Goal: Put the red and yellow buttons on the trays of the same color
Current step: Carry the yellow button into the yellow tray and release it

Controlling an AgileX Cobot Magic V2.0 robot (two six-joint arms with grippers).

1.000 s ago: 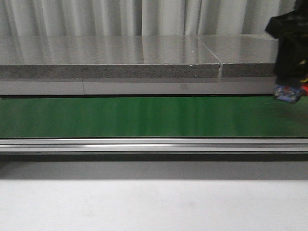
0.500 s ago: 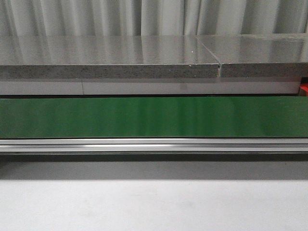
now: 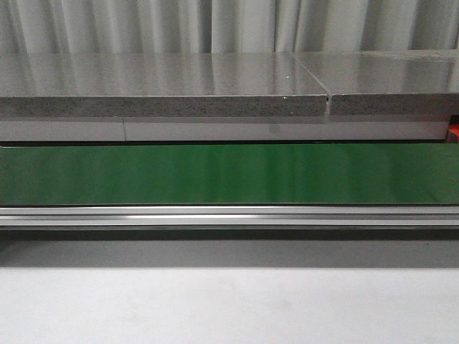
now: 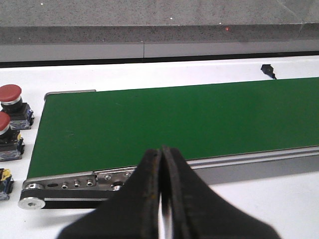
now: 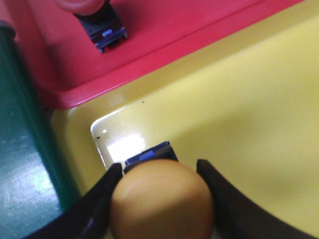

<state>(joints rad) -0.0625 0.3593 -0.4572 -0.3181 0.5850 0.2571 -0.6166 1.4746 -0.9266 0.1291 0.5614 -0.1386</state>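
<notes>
In the right wrist view my right gripper (image 5: 159, 199) is shut on a yellow button (image 5: 162, 199). The button's dark blue base (image 5: 149, 154) sits low over a corner of the yellow tray (image 5: 259, 99). Beside it lies the red tray (image 5: 174, 30), with a red button (image 5: 82, 5) standing on it. In the left wrist view my left gripper (image 4: 162, 154) is shut and holds nothing, above the near rail of the green belt (image 4: 174, 119). Two red buttons (image 4: 10, 94) (image 4: 2, 124) stand on the white table past the belt's end. Neither gripper shows in the front view.
The green conveyor belt (image 3: 229, 174) crosses the front view, with a metal rail (image 3: 229, 215) in front and a grey stone ledge (image 3: 165, 106) behind. A third button base with yellow on it (image 4: 4, 180) sits at the left wrist view's edge. The belt's edge (image 5: 20, 164) borders the yellow tray.
A few seconds ago my right arm hung at the front view's right edge holding a button. It has since moved out of that view to the right. The belt looks unchanged.
</notes>
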